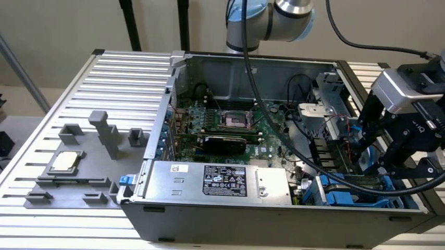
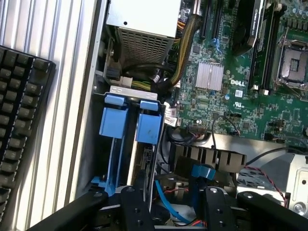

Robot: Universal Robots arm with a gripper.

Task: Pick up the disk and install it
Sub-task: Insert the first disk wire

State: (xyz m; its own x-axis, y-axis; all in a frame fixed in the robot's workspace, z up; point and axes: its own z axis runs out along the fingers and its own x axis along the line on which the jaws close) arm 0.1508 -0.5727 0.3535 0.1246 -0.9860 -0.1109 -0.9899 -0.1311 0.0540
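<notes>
We see our arm with its silver and blue joint at the top of the exterior view. Our wrist is at the exterior view's right, a little tilted, and it carries the gripper pointing downward. In the wrist view our two black fingers stand parallel and wide apart, so the jaws are spread and grip nothing.

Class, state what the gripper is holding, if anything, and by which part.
Nothing: the gripper is open, its fingers apart, close to the disk, which sits in the bay.
</notes>
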